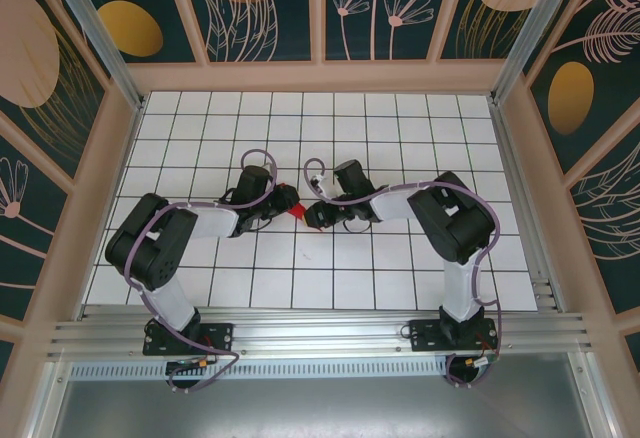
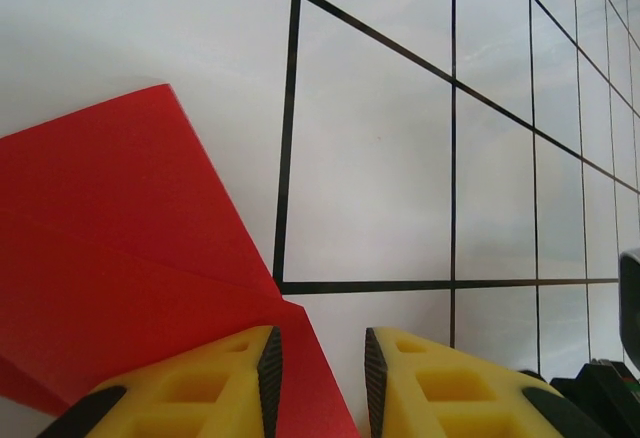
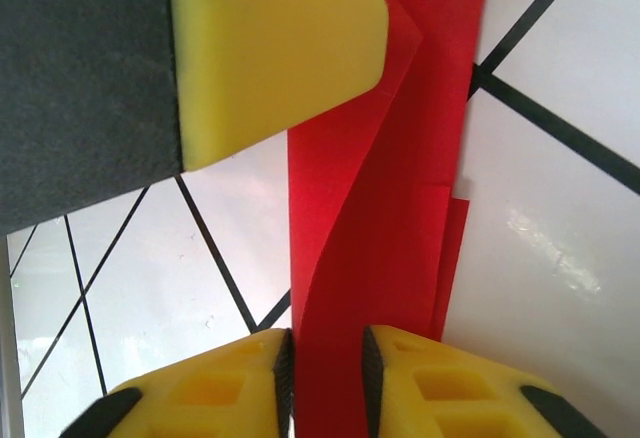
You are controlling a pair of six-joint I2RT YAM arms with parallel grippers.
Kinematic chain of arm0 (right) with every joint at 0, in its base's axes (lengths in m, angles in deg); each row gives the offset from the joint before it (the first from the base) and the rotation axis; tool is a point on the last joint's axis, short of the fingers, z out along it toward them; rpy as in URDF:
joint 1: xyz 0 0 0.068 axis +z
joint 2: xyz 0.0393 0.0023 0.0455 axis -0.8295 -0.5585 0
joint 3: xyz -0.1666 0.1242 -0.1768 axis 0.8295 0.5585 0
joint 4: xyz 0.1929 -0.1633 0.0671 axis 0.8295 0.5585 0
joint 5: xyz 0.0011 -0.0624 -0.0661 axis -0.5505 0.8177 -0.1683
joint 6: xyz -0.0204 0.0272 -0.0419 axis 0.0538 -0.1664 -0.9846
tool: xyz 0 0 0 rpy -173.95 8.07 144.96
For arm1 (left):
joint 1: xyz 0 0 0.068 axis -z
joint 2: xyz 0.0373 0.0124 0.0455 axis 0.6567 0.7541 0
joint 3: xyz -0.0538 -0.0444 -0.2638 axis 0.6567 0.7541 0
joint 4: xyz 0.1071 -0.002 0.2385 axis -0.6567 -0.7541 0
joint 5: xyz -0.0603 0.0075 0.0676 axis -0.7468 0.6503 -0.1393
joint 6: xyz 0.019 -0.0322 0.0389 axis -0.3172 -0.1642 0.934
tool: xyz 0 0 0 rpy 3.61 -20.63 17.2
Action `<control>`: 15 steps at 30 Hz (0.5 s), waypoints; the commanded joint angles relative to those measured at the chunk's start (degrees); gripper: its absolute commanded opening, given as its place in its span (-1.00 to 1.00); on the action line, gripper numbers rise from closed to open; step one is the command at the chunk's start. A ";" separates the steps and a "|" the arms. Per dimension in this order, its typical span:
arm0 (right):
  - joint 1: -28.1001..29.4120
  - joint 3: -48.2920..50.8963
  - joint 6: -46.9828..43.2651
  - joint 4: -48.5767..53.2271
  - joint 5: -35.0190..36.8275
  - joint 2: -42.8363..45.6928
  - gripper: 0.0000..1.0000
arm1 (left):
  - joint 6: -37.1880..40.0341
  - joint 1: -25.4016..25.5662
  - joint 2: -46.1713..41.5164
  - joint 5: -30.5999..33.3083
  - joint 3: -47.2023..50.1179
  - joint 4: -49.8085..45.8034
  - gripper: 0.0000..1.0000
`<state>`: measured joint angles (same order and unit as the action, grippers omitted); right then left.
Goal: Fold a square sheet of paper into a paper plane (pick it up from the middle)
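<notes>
The right gripper (image 3: 327, 343) holds its yellow fingers (image 3: 450, 383) a narrow gap apart, and the red paper (image 3: 400, 208) fills that gap; it is folded into a long strip with one flap lifting. Whether it is pinched or merely lies beneath them, I cannot tell. The left gripper (image 2: 322, 343) is slightly parted too, with the table (image 2: 400, 158) showing between its fingers; one finger lies over the paper's edge. From above, both grippers meet at the paper, near the middle of the white grid.
</notes>
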<state>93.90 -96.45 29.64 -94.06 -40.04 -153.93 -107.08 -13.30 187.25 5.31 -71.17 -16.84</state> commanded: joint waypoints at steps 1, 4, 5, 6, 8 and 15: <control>0.74 -0.84 -1.61 0.02 0.16 -0.05 -0.56 | -0.38 -0.19 0.99 1.03 -1.45 -0.77 -0.39; 0.74 -0.73 -1.76 -0.22 0.14 -0.19 -0.63 | -0.38 -0.24 0.94 0.99 -1.57 -0.82 -0.39; 0.74 -0.75 -1.63 -0.43 0.10 -0.16 -0.65 | -0.36 -0.24 1.00 1.08 -1.66 -0.89 -0.38; 0.74 -0.69 -1.61 -0.57 -0.06 -0.23 -0.67 | -0.31 -0.26 0.95 1.14 -1.72 -0.98 -0.39; 0.74 -0.68 -1.44 -0.82 0.00 -0.26 -0.70 | -0.25 -0.25 0.96 1.23 -1.74 -1.07 -0.38; 0.48 -0.56 0.25 -2.20 -0.15 -0.33 -0.95 | -0.21 -0.24 0.60 1.17 -1.76 -1.09 -0.38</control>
<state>94.40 -96.45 29.79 -94.24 -40.07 -153.93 -107.10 -13.30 187.55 5.97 -71.58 -17.06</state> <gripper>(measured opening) 0.041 0.308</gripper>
